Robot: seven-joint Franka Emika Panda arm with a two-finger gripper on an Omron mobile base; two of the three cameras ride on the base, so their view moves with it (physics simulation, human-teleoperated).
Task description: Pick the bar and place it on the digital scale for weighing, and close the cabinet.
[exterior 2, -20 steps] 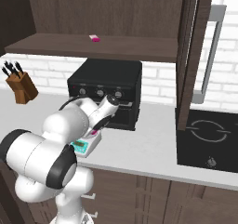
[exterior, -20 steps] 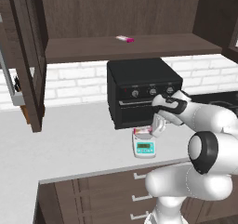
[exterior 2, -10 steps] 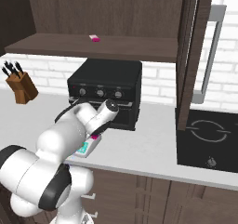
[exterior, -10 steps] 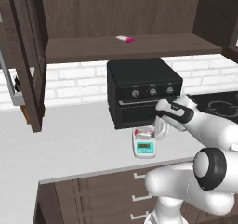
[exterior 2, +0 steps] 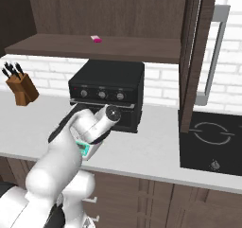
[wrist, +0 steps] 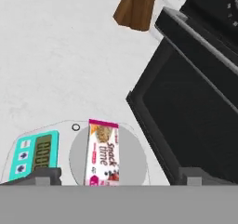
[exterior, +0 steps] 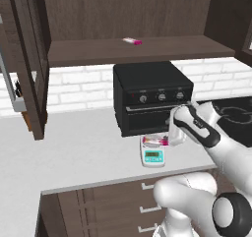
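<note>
A magenta-and-pale snack bar (wrist: 103, 152) lies flat on the round silver plate of the digital scale (wrist: 35, 153), which sits on the white counter (exterior: 74, 147) just in front of the black toaster oven (exterior: 150, 96). The gripper (wrist: 116, 174) hangs just to the right, tilted towards the bar, its two dark fingertips (wrist: 44, 175) spread wide either side of the plate and touching nothing; the bar rests free between them. The weighing half of the job looks done, and the step in hand appears to be the release and pull-away.

What remains is the cabinet (exterior: 29, 59). Its dark brown doors stand swung out on both sides, one at the far left of the left base view, the other (exterior 2: 196, 52) with its long silver handle to the right of the oven in the right base view. A paler look-alike bar (exterior: 132, 41) sits on the open shelf above the oven. The next move likely calls for lifting clear of the scale without nudging the bar, then reaching up to a door edge and pushing it shut.
</note>
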